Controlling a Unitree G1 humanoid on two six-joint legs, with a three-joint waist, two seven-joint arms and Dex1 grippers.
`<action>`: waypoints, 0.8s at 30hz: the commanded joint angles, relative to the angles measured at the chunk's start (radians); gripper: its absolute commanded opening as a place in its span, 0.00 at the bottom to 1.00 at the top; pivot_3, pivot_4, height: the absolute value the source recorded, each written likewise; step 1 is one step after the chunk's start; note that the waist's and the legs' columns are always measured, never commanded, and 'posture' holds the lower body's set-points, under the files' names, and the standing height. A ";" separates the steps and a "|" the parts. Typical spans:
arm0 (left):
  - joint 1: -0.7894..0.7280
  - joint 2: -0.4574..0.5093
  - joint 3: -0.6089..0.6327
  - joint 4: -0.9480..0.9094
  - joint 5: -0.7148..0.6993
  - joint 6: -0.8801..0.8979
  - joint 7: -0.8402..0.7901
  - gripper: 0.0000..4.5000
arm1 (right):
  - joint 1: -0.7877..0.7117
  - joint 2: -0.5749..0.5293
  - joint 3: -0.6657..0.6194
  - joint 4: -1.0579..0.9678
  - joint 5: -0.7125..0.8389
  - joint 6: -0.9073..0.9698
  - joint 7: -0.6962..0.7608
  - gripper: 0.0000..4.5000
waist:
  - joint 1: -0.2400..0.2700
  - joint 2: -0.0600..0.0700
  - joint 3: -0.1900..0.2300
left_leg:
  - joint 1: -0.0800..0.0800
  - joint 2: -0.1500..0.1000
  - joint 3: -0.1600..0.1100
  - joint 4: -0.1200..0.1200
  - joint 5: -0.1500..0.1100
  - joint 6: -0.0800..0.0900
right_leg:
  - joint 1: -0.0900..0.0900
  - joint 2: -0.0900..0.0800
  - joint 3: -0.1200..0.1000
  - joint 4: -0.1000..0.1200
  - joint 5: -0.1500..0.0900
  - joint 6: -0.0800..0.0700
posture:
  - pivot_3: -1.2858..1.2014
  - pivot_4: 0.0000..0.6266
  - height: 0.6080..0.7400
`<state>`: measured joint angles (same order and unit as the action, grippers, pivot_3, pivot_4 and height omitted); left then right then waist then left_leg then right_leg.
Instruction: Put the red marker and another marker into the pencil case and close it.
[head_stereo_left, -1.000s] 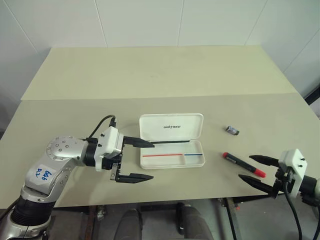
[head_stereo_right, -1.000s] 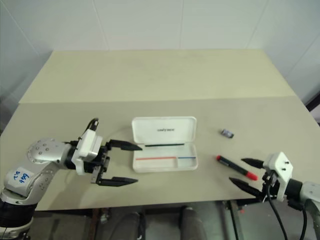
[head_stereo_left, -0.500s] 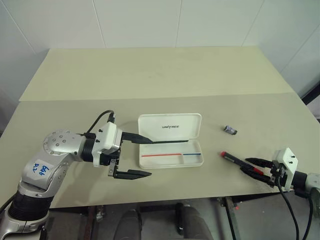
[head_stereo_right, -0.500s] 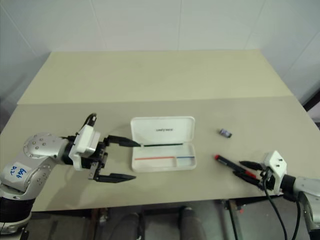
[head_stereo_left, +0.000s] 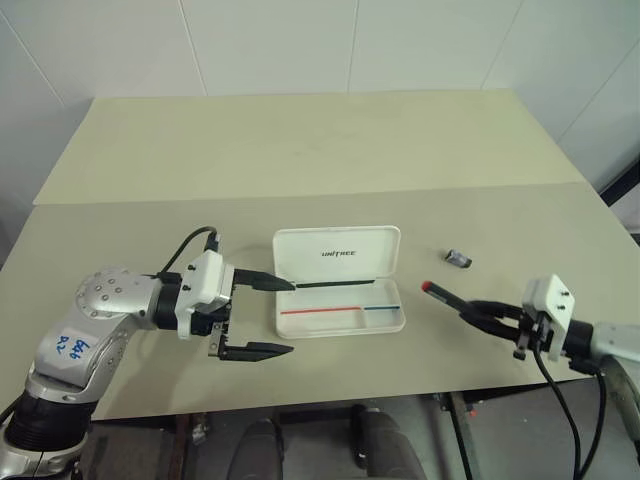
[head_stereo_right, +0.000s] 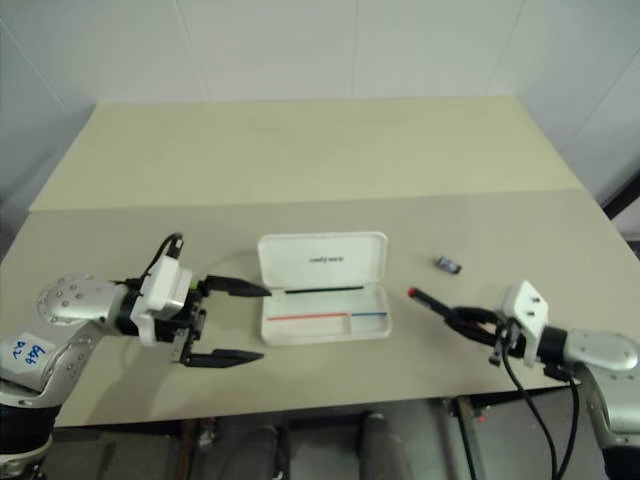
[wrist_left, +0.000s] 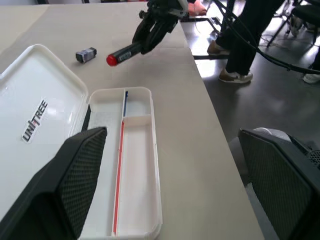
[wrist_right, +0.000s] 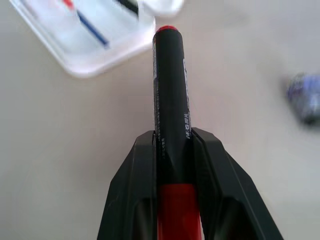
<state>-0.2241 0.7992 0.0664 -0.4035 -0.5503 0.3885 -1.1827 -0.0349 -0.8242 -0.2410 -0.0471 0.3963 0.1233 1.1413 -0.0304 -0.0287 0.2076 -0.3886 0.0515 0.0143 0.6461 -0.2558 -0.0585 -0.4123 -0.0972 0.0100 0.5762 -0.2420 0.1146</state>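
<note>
The white pencil case (head_stereo_left: 392, 317) lies open at the table's middle, its "UNITREE" lid (head_stereo_left: 337, 254) folded back and red and blue lines in its tray. My right gripper (head_stereo_left: 483, 313) is shut on the red marker (head_stereo_left: 443, 297), which it holds just above the table to the right of the case, one red end pointing at the case. In the right wrist view the marker (wrist_right: 170, 85) sticks out past the fingers (wrist_right: 141, 190). My left gripper (head_stereo_left: 292, 317) stands open just left of the case, holding nothing. Another marker is out of view.
A small grey-purple stub (head_stereo_left: 461, 259) lies on the table beyond the right gripper, right of the case. The table's front edge (head_stereo_left: 330, 400) runs close below both grippers. A seam crosses the table behind the case.
My right gripper has shut on the red marker, lifted it off the table and carried it left toward the case. The left gripper has stayed open beside the case.
</note>
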 joint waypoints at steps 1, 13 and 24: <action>0.029 0.029 0.063 0.019 0.012 -0.064 -0.015 1.00 | -0.051 -0.045 0.003 -0.098 0.041 0.036 0.030 0.14 | 0.002 0.000 0.000 | 0.000 0.000 0.000 0.000 0.000 0.000 | 0.000 0.000 0.000 0.000 0.000 0.000 | 0.52 0.24 1.00; 0.106 0.059 0.129 0.017 0.013 -0.096 0.001 1.00 | -0.288 -0.004 0.264 -0.145 -0.007 0.068 0.098 0.14 | 0.001 0.000 0.000 | -0.001 0.001 0.000 -0.001 -0.002 -0.001 | -0.001 0.000 -0.001 -0.001 -0.001 0.000 | 0.52 0.24 1.00; 0.135 0.057 0.131 -0.009 0.018 -0.098 0.020 1.00 | -0.497 0.170 0.493 0.109 -0.164 -0.131 0.194 0.14 | 0.002 0.001 0.000 | -0.002 0.002 0.001 -0.001 -0.002 -0.001 | -0.002 0.001 -0.001 0.000 -0.001 -0.001 | 0.52 0.24 1.00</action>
<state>-0.0964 0.8470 0.1836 -0.3797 -0.5304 0.3036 -1.1706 -0.5100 -0.6591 0.2469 0.0429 0.2450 0.0355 1.3163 -0.0281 -0.0281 0.2080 -0.3904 0.0534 0.0154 0.6447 -0.2573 -0.0593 -0.4143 -0.0965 0.0087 0.5762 -0.2433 0.1140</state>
